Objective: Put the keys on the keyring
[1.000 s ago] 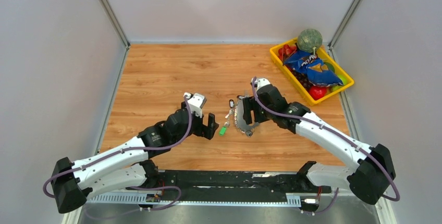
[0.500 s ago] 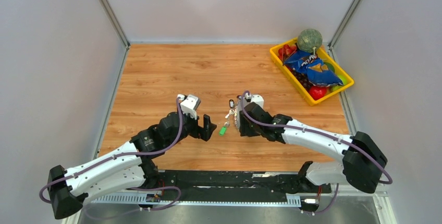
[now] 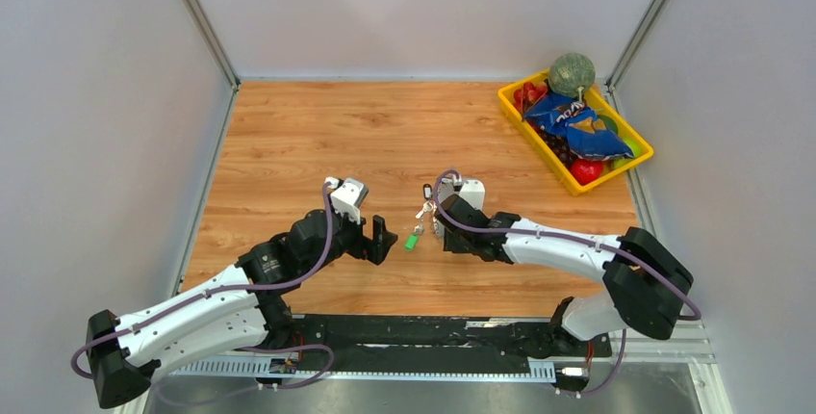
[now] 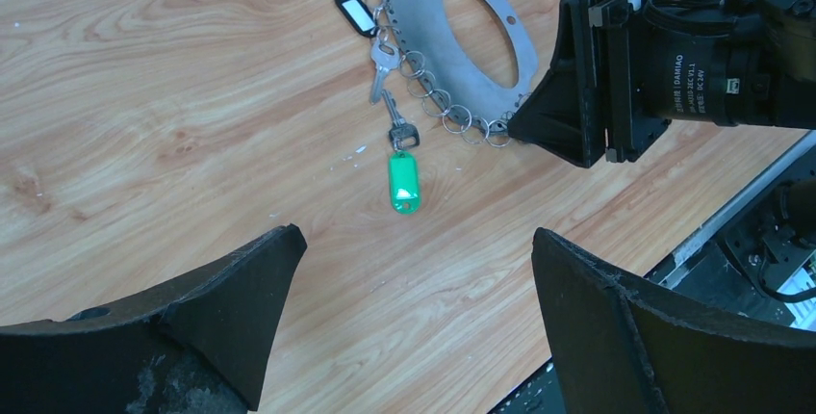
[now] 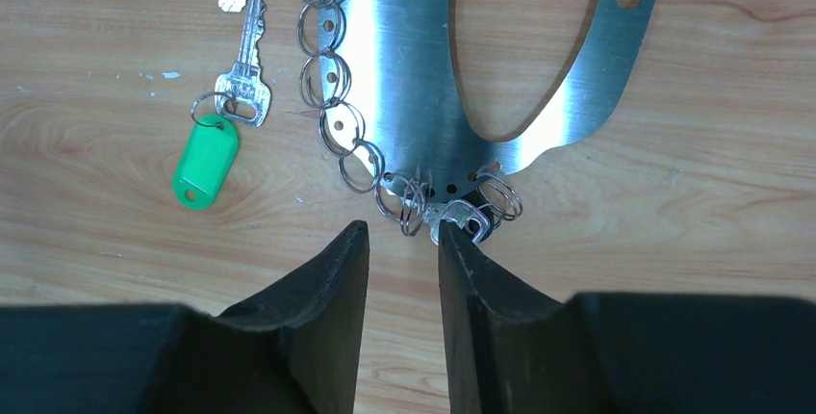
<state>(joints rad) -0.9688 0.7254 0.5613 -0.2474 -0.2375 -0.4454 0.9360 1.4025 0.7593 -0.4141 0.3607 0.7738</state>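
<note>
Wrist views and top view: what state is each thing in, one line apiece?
keys: flat on the table, beside the keyring's ringed edge.
keyring: flat on the table, unheld.
left gripper: wide open, empty.
right gripper: narrowly open, empty, tips at the keyring's edge.
yellow tray: filled.

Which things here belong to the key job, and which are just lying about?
Job in hand:
- keys with a green tag
- keyring, a flat steel plate fringed with small split rings

Lying about:
- yellow tray at the far right
- in it: blue snack bag, round green item, red fruit
</note>
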